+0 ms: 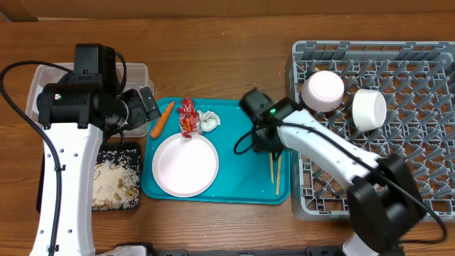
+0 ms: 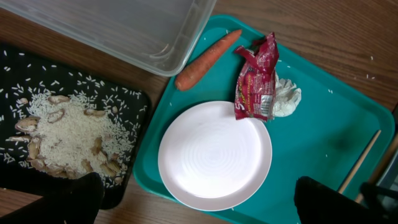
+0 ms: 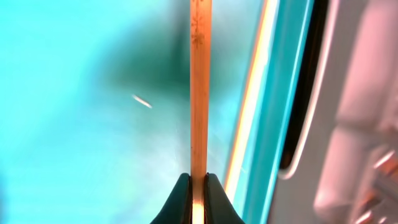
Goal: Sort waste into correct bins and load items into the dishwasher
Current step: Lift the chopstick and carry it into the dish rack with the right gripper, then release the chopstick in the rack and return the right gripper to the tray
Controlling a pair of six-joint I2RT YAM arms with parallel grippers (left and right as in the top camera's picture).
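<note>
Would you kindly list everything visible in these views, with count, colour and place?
clear rectangular plastic tub: one, transparent, far left of the table
shallow black rectangular tray: one, black, strewn with rice, in front of the tub
large teal tray: one, teal, table centre
flat round white plate: one, white, on the teal tray
small orange carrot: one, orange, teal tray's far left corner
crumpled red wrapper: one, red, beside the carrot
crumpled white tissue ball: one, white, against the wrapper
thin light wooden chopsticks: two, pale wood, teal tray's right edge
square grey plastic dish rack: one, grey, right
small round white bowls: two, white, in the rack
left claw: open, above the tub's right edge
right claw: shut on one chopstick
</note>
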